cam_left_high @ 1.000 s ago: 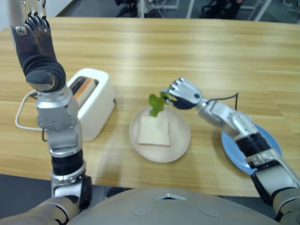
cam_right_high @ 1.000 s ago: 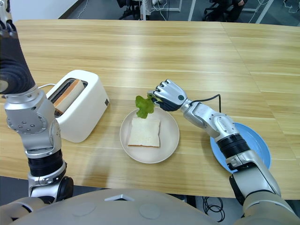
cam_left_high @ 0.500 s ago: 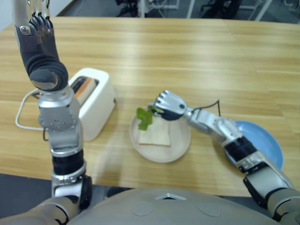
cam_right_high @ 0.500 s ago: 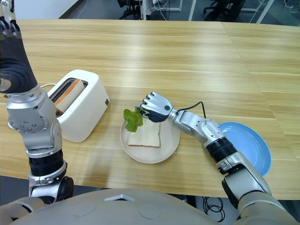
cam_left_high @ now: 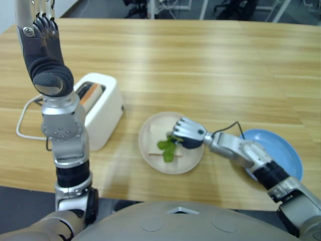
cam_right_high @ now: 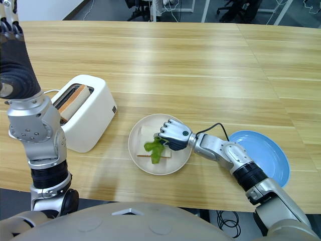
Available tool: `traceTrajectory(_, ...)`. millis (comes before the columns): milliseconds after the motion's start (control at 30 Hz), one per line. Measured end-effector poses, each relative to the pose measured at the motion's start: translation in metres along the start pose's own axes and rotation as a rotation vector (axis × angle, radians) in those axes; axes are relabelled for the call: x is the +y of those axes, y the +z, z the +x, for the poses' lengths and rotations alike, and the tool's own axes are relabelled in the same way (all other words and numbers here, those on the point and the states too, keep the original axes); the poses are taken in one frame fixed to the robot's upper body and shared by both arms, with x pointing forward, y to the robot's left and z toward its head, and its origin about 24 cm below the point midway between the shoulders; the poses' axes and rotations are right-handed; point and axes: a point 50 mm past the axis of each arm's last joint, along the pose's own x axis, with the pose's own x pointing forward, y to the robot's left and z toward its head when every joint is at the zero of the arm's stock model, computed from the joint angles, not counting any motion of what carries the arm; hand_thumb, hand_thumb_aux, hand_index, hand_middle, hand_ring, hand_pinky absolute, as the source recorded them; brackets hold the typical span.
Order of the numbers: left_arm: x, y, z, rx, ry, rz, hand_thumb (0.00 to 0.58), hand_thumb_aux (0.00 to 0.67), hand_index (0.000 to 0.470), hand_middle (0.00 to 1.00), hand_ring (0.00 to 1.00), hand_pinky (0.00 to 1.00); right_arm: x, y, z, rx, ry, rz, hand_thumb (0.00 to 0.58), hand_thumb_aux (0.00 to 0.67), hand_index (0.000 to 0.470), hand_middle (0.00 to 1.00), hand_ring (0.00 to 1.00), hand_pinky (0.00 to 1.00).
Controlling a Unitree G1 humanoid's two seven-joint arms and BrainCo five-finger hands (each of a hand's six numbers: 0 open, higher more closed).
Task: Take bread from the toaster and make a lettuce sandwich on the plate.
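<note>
A slice of white bread [cam_right_high: 146, 134] lies on the cream plate [cam_right_high: 137, 159] in the middle of the table. My right hand [cam_right_high: 174, 135] hovers low over the plate, shut on a green lettuce leaf [cam_right_high: 155, 148] that hangs down onto the bread. The white toaster [cam_left_high: 104, 108] stands to the left with a slice of toast [cam_right_high: 71, 98] in its slot. My left arm stands upright beside the toaster with its left hand [cam_left_high: 41, 24] raised at the top left corner, fingers open and holding nothing.
A blue plate [cam_right_high: 265, 157] sits to the right of the cream plate, behind my right forearm. A white cable loop [cam_left_high: 23, 120] lies left of the toaster. The far half of the wooden table is bare.
My right hand has carried the lettuce down and toward me, from above the plate's far rim onto the bread. The left arm has stayed still.
</note>
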Motion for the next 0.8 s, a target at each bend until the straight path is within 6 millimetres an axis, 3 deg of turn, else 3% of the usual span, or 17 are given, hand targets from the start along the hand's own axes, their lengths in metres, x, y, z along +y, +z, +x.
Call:
traceTrajectory(33, 0.0, 0.0, 0.0, 0.0, 0.0, 0.0, 0.0, 0.0, 0.0, 0.0, 0.0, 0.0, 0.001, 0.0, 0.0, 0.0, 0.006, 0.005, 0.58, 0.67, 0.46, 0.82, 0.82, 0.82)
traceTrajectory(100, 0.0, 0.0, 0.0, 0.001, -0.002, 0.0, 0.0, 0.0, 0.0, 0.0, 0.0, 0.0, 0.001, 0.0, -0.002, 0.001, 0.023, 0.006, 0.58, 0.67, 0.46, 0.8, 0.8, 0.8)
traceTrajectory(167, 0.0, 0.0, 0.0, 0.001, -0.004, 0.0, 0.0, 0.0, 0.0, 0.0, 0.0, 0.0, -0.001, 0.0, -0.002, 0.002, 0.021, -0.001, 0.58, 0.67, 0.46, 0.62, 0.62, 0.62)
traceTrajectory(433, -0.001, 0.0, 0.0, -0.001, -0.012, 0.0, 0.0, 0.0, 0.0, 0.0, 0.0, 0.0, -0.006, -0.002, 0.002, 0.024, -0.023, -0.015, 0.58, 0.67, 0.46, 0.44, 0.44, 0.44)
traceTrajectory(467, -0.001, 0.0, 0.0, -0.001, -0.012, 0.0, 0.0, 0.0, 0.0, 0.0, 0.0, 0.0, -0.007, -0.002, 0.003, 0.029, -0.034, -0.02, 0.441, 0.342, 0.235, 0.0, 0.0, 0.0)
traceTrajectory(500, -0.001, 0.0, 0.0, -0.002, -0.013, 0.0, 0.0, 0.0, 0.0, 0.0, 0.0, 0.0, -0.008, -0.003, 0.004, 0.036, -0.045, -0.029, 0.0, 0.0, 0.0, 0.0, 0.0, 0.0)
traceTrajectory(800, -0.001, 0.0, 0.001, -0.003, -0.013, 0.0, 0.0, 0.0, 0.0, 0.0, 0.0, 0.0, -0.015, -0.012, 0.002, 0.092, -0.085, -0.07, 0.0, 0.0, 0.0, 0.0, 0.0, 0.0)
